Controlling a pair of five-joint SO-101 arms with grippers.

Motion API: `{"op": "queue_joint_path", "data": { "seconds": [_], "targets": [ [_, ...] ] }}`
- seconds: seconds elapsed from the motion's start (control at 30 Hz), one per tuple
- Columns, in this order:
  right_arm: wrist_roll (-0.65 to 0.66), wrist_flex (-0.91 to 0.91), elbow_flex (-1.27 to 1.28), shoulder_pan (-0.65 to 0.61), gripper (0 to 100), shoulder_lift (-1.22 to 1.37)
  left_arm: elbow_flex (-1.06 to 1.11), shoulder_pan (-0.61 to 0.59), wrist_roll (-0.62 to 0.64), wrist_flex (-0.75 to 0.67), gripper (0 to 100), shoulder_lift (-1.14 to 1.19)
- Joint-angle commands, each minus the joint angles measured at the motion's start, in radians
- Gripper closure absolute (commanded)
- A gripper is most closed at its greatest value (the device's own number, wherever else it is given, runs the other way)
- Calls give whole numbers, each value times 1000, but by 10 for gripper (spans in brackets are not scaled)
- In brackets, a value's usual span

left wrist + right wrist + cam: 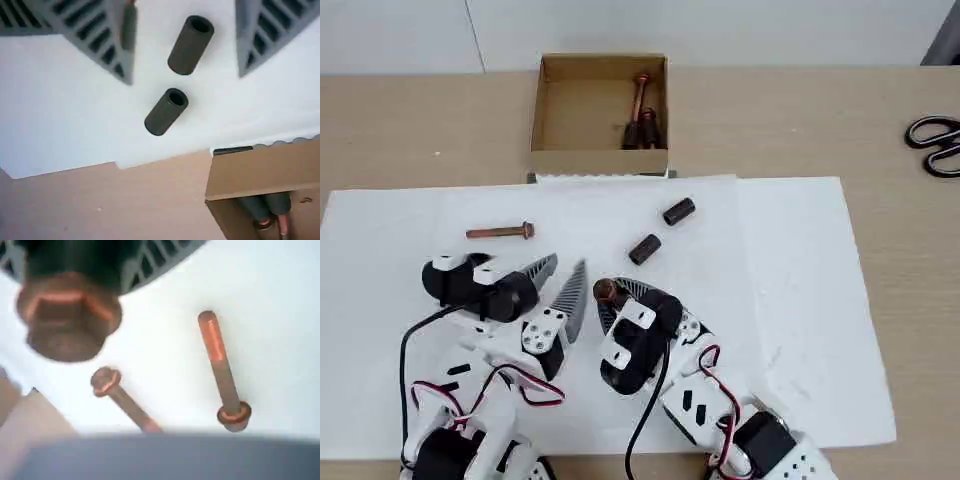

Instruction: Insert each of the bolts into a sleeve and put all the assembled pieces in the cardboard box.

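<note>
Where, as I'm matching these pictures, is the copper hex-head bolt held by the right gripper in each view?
High view: copper hex-head bolt at the right gripper's tip, near centre.
Left wrist view: cannot tell; a blurred dark streak by a finger may be it.
Right wrist view: its head, close up, under the gripper.
Shared: white paper sheet.

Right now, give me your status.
Left fingers open, empty. Right fingers shut on bolt. Two sleeves loose on mat ahead. Spare bolt aside, not blocking.

One dark sleeve [190, 45] lies between the gripper's [185, 77] spread fingers, another sleeve [166, 111] nearer the white sheet's [65, 125] edge; cardboard box [260, 170] beyond holds assembled pieces [265, 210]
</note>
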Motion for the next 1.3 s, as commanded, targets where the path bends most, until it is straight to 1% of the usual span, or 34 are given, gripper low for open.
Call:
{"op": "queue_joint_path", "data": {
  "seconds": [0.0,0.07,0.13,0.2,0.27,0.37,0.47,0.6,0.83,0.9,0.97,1.07,1.27],
  "targets": [
    [6,-31,-3,10,996,-8,1,-32,-8,3,983,-11],
    [5,-30,-5,12,996,-5,59,-71,-18,3,997,-11],
    [3,-31,-8,36,996,-2,145,-135,-74,-3,994,-11],
    [-11,-35,-12,91,996,-5,240,-216,-129,-18,994,-11],
    [-66,-28,-57,170,996,4,328,-308,-163,-80,994,-11],
    [-127,45,-198,251,996,54,366,-410,-184,-137,994,-9],
    [-218,102,-390,314,996,196,366,-419,-186,-129,994,-3],
    [-296,107,-640,375,996,490,366,-416,-184,-104,994,-5],
    [-296,97,-984,446,996,993,366,-416,-184,-104,994,-5],
    [-296,61,-1069,463,996,1112,366,-416,-184,-104,994,-5],
    [-288,-5,-1158,475,996,1225,366,-416,-184,-104,994,-5],
    [-219,-96,-1280,475,996,1392,366,-416,-184,-104,994,-5],
    [-109,-263,-1445,470,996,1664,366,-416,-184,-104,994,-5]
  ]
}}
